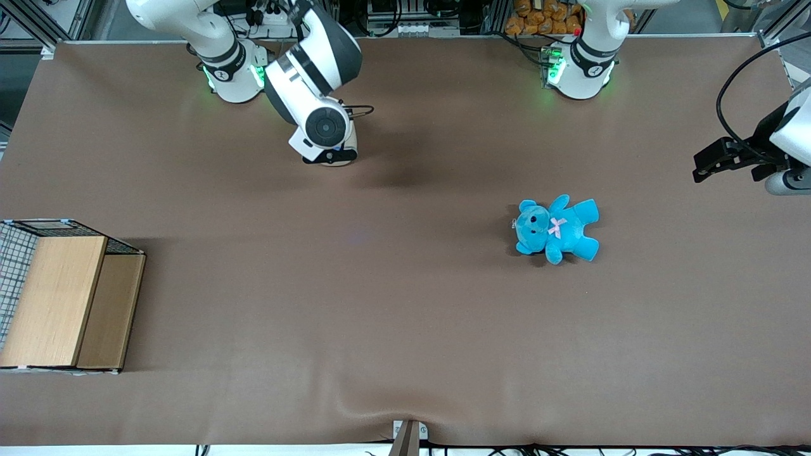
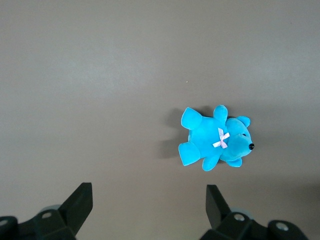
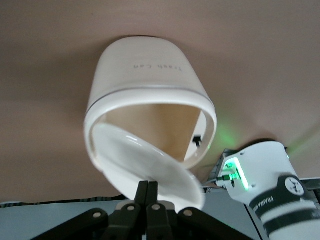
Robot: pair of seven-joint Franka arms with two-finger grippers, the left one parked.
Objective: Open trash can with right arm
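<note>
The cream-white trash can [image 3: 145, 65] shows in the right wrist view, seen from its mouth end, with "Trash Can" printed on its side. Its flip lid [image 3: 145, 160] is swung open and the hollow inside [image 3: 160, 127] shows. My right gripper [image 3: 148, 184] has its two black fingers pressed together, tips against the lid's edge. In the front view the right arm's wrist [image 1: 323, 126] hangs over the table near its base and hides the trash can and the gripper.
A blue teddy bear [image 1: 556, 229] lies on the brown table toward the parked arm's end; it also shows in the left wrist view [image 2: 215, 137]. A wooden box with wire mesh [image 1: 63, 297] stands at the working arm's end. The right arm's green-lit base [image 3: 265, 185] is beside the can.
</note>
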